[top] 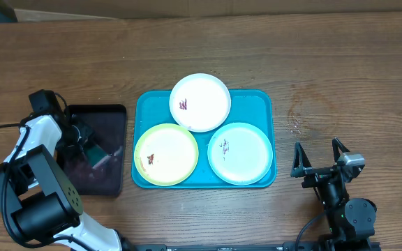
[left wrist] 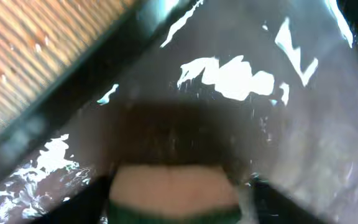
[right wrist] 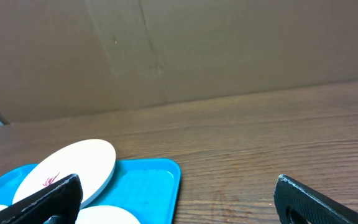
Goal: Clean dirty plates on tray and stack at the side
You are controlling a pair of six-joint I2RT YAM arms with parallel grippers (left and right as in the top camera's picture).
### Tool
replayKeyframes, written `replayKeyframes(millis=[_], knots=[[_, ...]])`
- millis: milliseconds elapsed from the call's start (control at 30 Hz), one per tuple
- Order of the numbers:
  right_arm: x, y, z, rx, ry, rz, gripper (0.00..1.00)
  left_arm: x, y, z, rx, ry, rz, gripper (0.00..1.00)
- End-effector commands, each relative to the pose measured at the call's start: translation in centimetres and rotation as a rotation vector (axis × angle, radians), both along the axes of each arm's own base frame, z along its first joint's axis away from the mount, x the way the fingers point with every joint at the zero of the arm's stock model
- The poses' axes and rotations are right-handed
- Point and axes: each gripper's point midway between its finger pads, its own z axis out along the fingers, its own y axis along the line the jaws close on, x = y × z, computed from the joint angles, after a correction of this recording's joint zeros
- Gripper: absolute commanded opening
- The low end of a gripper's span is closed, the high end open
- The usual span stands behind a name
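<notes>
Probably light, stiff, slippery plates [top: 199, 102]: take by the rim. Right gripper [top: 317, 150] spread empty; left gripper [top: 93, 148] unclear whether open.

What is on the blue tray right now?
Three smeared plates: the white plate over the far rim, the yellow-green plate and pale blue plate nearer. The tray floor beneath them is hidden.

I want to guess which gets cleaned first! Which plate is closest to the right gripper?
The pale blue-rimmed plate, at the end of the tray facing the right gripper. The white plate and the yellow-green plate sit farther from it.
</notes>
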Motion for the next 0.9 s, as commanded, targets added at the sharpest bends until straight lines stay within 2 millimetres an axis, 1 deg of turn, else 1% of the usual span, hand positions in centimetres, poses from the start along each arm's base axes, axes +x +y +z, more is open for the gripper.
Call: replayKeyframes(millis=[0, 233, 267, 333, 367, 400, 433, 467, 567, 600, 633, 667, 700, 867], knots=[[0.1, -0.2, -0.2, -0.004, -0.003, -0.011, 1.0, -2.3, -1.6, -1.7, -0.073, 0.091, -0.002, 1.0], [0.1, -0.2, -0.2, -0.004, -0.003, -0.011, 1.0, -4.4, -4.3, -1.5, -0.209, 0.166, -0.004, 1.0], [0.1, -0.2, -0.2, -0.004, -0.003, -0.011, 1.0, -4.6, -4.6, -1.4, -0.224, 0.172, -0.004, 0.89], [0.1, -0.2, -0.2, -0.004, -0.003, -0.011, 1.0, -4.9, -4.8, -1.4, -0.234, 0.183, -0.003, 0.49], [0.1, -0.2, -0.2, -0.004, -0.003, -0.011, 1.0, -4.9, -4.8, -1.4, -0.234, 0.185, -0.003, 0.34], [0.1, -0.2, -0.2, -0.004, -0.003, -0.011, 1.0, -4.9, -4.8, -1.4, -0.232, 0.185, -0.003, 0.23], [0.1, -0.2, -0.2, -0.004, -0.003, -0.011, 1.0, -4.9, -4.8, -1.4, -0.23, 0.184, -0.003, 0.09], [0.1, -0.2, -0.2, -0.004, -0.003, -0.011, 1.0, -4.8, -4.7, -1.4, -0.229, 0.181, -0.003, 0.04], [0.1, -0.2, -0.2, -0.004, -0.003, -0.011, 1.0, -4.5, -4.5, -1.5, -0.221, 0.167, -0.003, 0.04], [0.1, -0.2, -0.2, -0.004, -0.003, -0.011, 1.0, -4.4, -4.4, -1.5, -0.218, 0.162, -0.003, 0.16], [0.1, -0.2, -0.2, -0.004, -0.003, -0.011, 1.0, -4.2, -4.4, -1.5, -0.215, 0.156, -0.004, 0.52], [0.1, -0.2, -0.2, -0.004, -0.003, -0.011, 1.0, -4.1, -4.3, -1.5, -0.212, 0.15, -0.004, 0.93], [0.1, -0.2, -0.2, -0.004, -0.003, -0.011, 1.0, -3.9, -4.2, -1.5, -0.206, 0.141, -0.005, 1.0], [0.1, -0.2, -0.2, -0.004, -0.003, -0.011, 1.0, -3.3, -2.9, -1.7, -0.136, 0.127, -0.006, 1.0]])
